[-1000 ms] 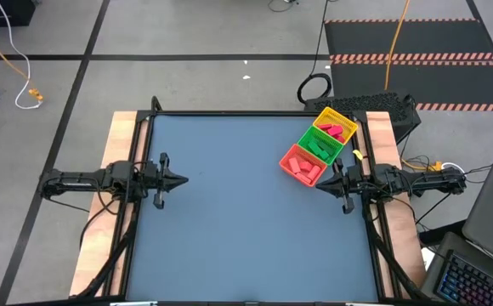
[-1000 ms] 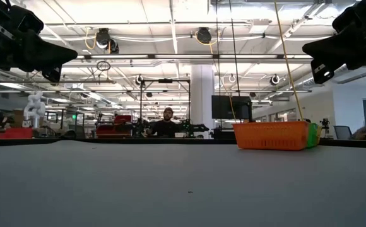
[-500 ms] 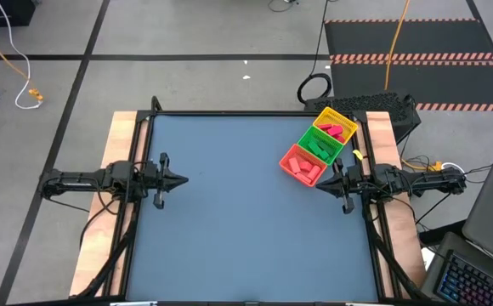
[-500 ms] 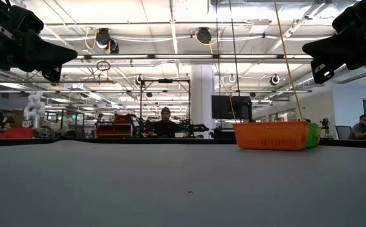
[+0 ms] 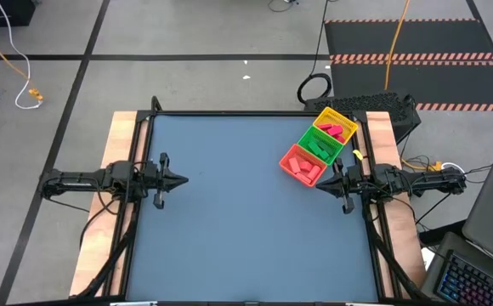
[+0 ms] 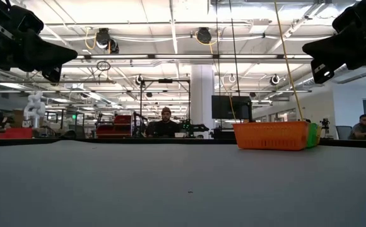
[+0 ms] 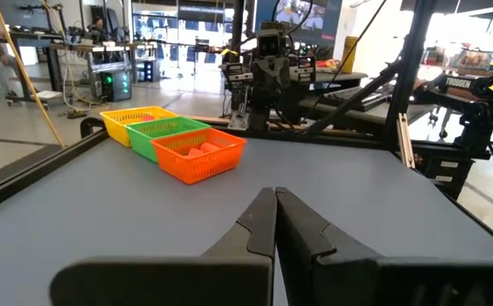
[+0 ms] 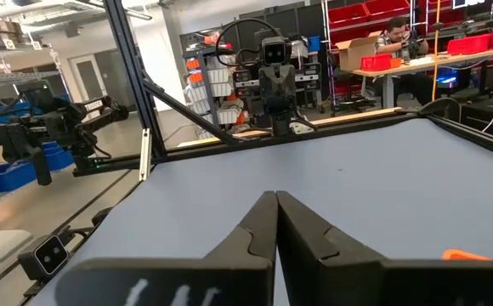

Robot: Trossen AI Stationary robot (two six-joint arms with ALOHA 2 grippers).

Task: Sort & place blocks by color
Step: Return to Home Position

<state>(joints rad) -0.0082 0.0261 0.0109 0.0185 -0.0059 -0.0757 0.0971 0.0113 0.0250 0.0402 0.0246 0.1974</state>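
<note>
Seen from above, the left gripper (image 5: 181,179) hovers over the bench (image 5: 246,229) at its 9 o'clock edge. The right gripper (image 5: 323,181) hovers at the 3 o'clock edge, and the two point toward each other. Each wrist view shows its fingers clenched together with nothing between them. The three-compartment tray (image 5: 335,115) sits at 2 o'clock, just beside the right gripper. Pink blocks (image 5: 337,130) lie in its yellow compartment, green blocks (image 5: 319,146) in the green middle one and red blocks (image 5: 303,167) in the red one.

The left gripper (image 5: 181,179) and right gripper (image 5: 324,180) point level toward each other from opposite sides, fingers pressed together.
</note>
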